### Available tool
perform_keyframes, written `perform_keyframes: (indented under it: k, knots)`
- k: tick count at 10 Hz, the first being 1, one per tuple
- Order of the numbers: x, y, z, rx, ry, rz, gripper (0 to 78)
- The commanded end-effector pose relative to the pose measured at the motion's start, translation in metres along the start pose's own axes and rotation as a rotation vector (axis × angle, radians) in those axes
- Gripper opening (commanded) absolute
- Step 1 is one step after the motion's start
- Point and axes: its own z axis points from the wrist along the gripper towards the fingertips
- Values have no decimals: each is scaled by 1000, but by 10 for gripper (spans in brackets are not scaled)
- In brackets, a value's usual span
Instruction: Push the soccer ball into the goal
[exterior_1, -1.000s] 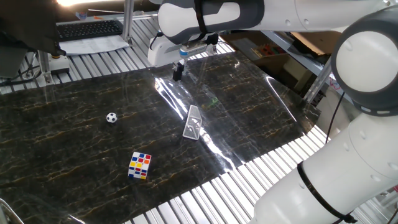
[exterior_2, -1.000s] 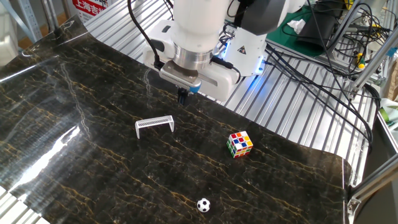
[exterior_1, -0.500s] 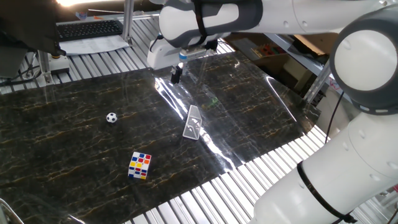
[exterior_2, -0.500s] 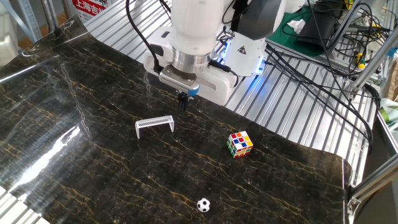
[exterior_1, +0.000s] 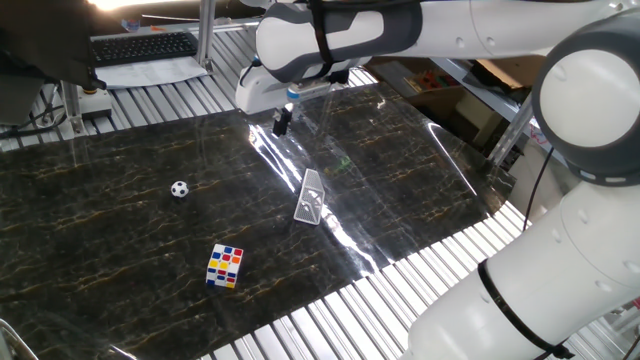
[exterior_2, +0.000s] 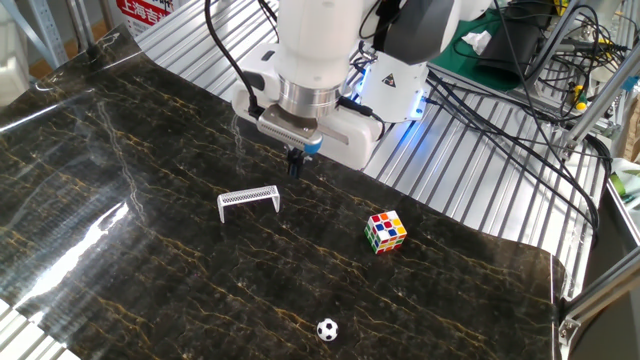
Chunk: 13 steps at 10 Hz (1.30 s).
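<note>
Pincer (exterior_2: 294, 166) pinched narrow, holding nothing, hanging above the dark marble bench (exterior_2: 120, 150) upper centre, toy goal (exterior_2: 248, 201) just below it, soccer ball (exterior_2: 327, 329) bottom centre, puzzle cube (exterior_2: 386, 231) off to the right.

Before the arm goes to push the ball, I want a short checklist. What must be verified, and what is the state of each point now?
1. Soccer ball rests free on the table, nothing touching it: ok.
2. Goal stands upright with its open side toward the ball: ok.
3. Puzzle cube lies off the straight ball-to-goal line: ok, though it sits near that line.
4. Tool is behind the ball, ready to push: not ok; it hangs beyond the goal, far from the ball.
5. Tool holds nothing: ok.
6. Tool fingers together for pushing: appear closed, ok.
</note>
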Motion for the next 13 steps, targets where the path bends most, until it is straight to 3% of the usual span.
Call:
perform_keyframes:
  k: [1,13]
  knots:
    - [-1,0,-1,2,-13,-21,0]
    - [0,2,6,6,-32,-21,0]
